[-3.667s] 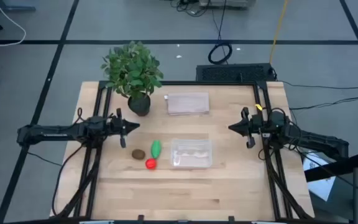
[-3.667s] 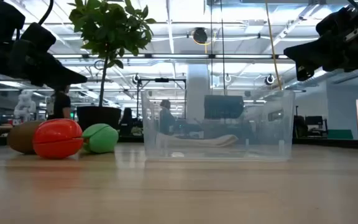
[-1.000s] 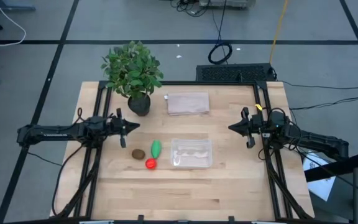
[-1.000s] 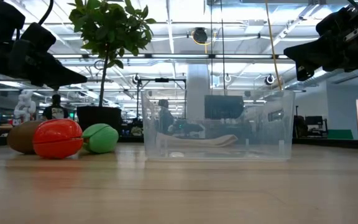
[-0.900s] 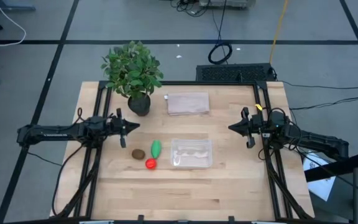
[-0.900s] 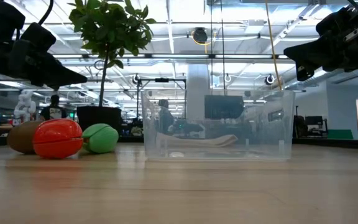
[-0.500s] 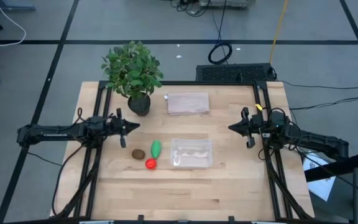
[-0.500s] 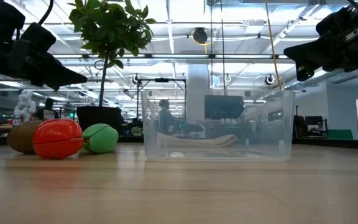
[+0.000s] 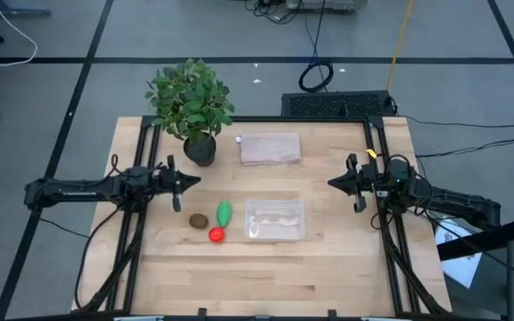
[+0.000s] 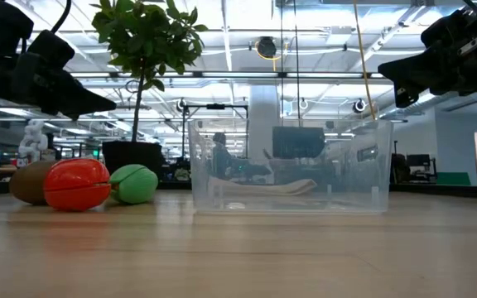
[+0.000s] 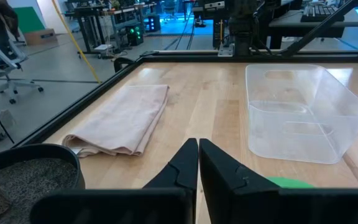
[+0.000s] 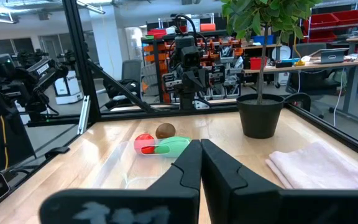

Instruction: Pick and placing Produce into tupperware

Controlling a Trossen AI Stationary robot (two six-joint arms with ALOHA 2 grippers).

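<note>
Left claw (image 9: 193,181) and right claw (image 9: 333,185), both pinched closed and empty, hover over opposite side edges of the pale wood bench (image 9: 266,276), with the produce (image 9: 212,223) mid-bench just beside the empty tupperware (image 9: 275,219) and a potted plant (image 9: 190,102) at the far edge. At bench level, a bright hall of desks (image 10: 437,178) lies behind the clear tupperware. From the left wrist, a folded cloth (image 11: 126,118) lies beside the tupperware.

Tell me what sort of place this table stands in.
Most likely a robotics lab or open workshop. Two dark arms flank a wooden table inside a black frame, cables trail over the grey floor, and beyond the table stand desks with monitors, racks of equipment and an office chair.
</note>
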